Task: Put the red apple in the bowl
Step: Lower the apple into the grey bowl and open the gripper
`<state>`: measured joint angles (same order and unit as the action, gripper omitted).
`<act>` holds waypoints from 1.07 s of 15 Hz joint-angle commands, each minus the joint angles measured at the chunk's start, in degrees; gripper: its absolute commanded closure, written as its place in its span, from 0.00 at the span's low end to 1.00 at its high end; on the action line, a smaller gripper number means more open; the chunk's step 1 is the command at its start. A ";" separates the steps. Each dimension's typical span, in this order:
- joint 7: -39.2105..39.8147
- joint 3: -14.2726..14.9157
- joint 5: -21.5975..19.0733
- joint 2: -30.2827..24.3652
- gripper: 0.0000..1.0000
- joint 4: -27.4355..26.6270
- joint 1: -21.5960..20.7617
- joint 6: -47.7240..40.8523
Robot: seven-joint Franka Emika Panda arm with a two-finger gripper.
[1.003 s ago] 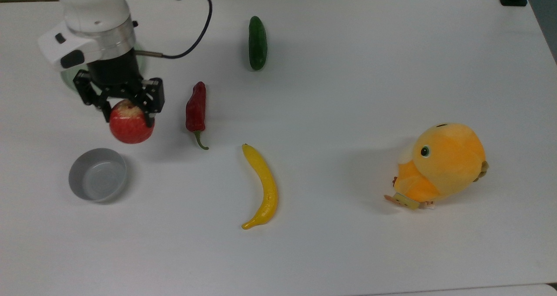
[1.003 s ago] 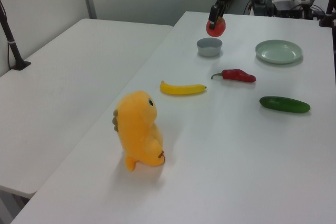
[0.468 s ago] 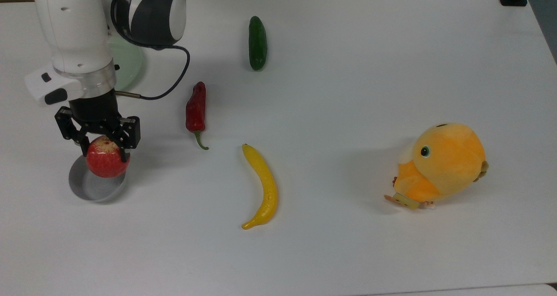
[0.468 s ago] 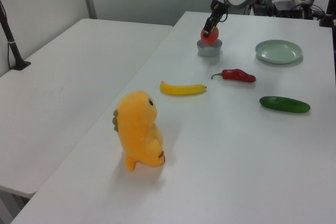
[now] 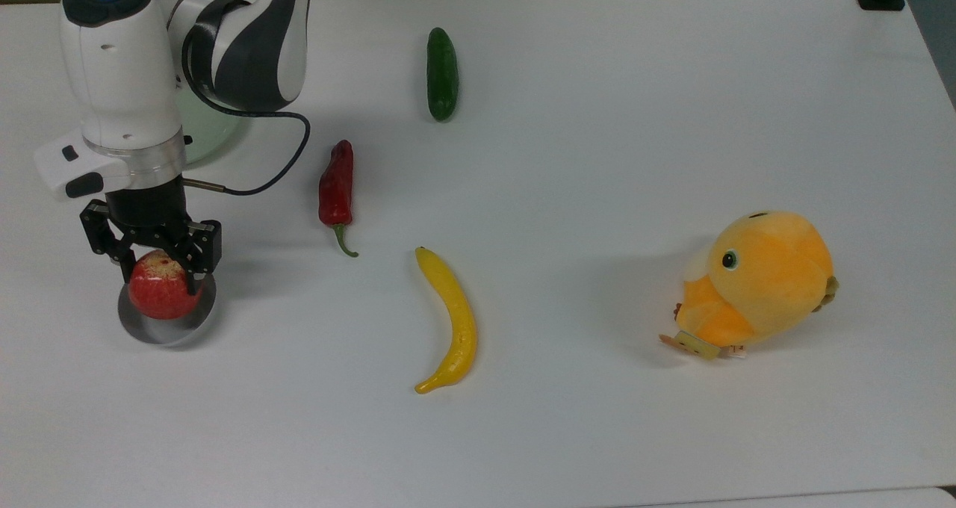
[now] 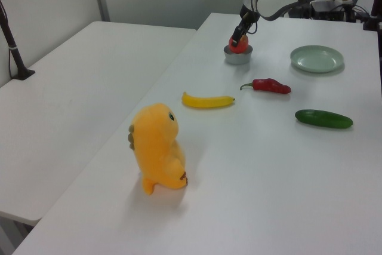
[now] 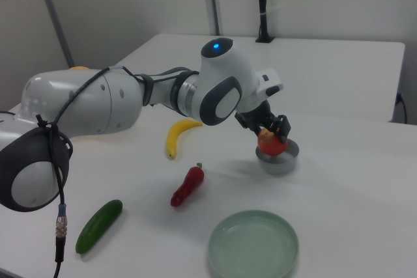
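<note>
The red apple (image 5: pixel 159 294) (image 6: pixel 236 43) (image 7: pixel 270 140) hangs directly over the grey bowl (image 5: pixel 169 331) (image 6: pixel 237 58) (image 7: pixel 279 161), low at its rim, covering most of its inside in the top view. My gripper (image 5: pixel 151 261) (image 6: pixel 240 34) (image 7: pixel 272 128) is shut on the apple from above, its black fingers pressing both sides of the fruit. The bowl stands at the top view's left, near the table's front. Whether the apple touches the bowl's floor I cannot tell.
A dark-red chili (image 5: pixel 336 190), a banana (image 5: pixel 450 320) and a cucumber (image 5: pixel 441 73) lie to the top view's right of the bowl. A pale-green plate (image 6: pixel 317 58) (image 7: pixel 253 246) sits behind the arm. An orange plush toy (image 5: pixel 756 284) stands far right.
The gripper carried the apple toward the top view's lower left and down, from beside the chili to right over the bowl. Its grip has stayed shut.
</note>
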<state>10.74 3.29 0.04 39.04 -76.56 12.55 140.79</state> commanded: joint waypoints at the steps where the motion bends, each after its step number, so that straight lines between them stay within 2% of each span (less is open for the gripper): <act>1: 3.14 1.02 -1.10 0.77 0.73 0.80 -0.07 0.62; 2: 3.14 1.11 -1.10 1.29 0.69 0.80 -0.07 0.62; 3: 3.06 1.11 -1.10 1.47 0.57 0.80 -0.07 0.62; 4: 2.97 1.11 -1.10 1.56 0.35 0.80 -0.07 0.62; 7: 2.71 1.11 -1.10 1.48 0.09 0.80 -0.16 0.62; 9: 2.71 1.11 -1.10 1.30 0.01 0.80 -0.16 0.62; 13: 2.71 1.11 -1.28 -0.62 0.00 0.71 -0.16 -0.08; 16: 2.71 0.76 -1.28 -5.98 0.00 -1.04 -0.42 -4.28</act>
<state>12.07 3.72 0.04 39.05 -75.28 12.81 140.78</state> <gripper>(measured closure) 0.000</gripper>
